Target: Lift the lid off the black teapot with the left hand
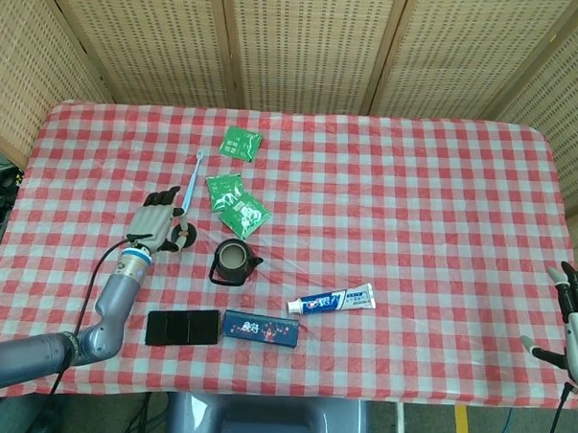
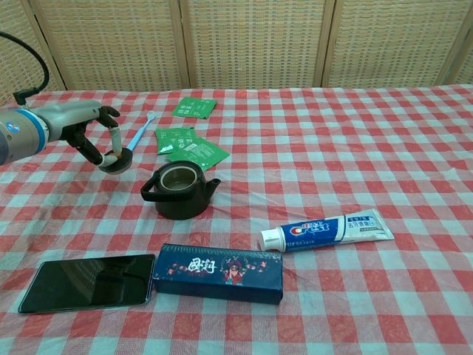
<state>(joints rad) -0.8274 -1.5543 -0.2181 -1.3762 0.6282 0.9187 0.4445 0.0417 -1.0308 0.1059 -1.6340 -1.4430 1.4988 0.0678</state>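
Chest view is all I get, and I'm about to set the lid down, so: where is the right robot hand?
Observer: The right robot hand is at the right edge of the table, near the front corner. Its fingers are apart and it holds nothing.
Operator: Is there table left of the lid? My frame cuts off there.
Observer: Yes. From above, the lid in the left robot hand sits well inside the left edge, with checked cloth running on past it.
Operator: Is the forearm over the phone?
Observer: No. The left forearm comes in from the near-left corner and passes left of the phone, with cloth showing between them.
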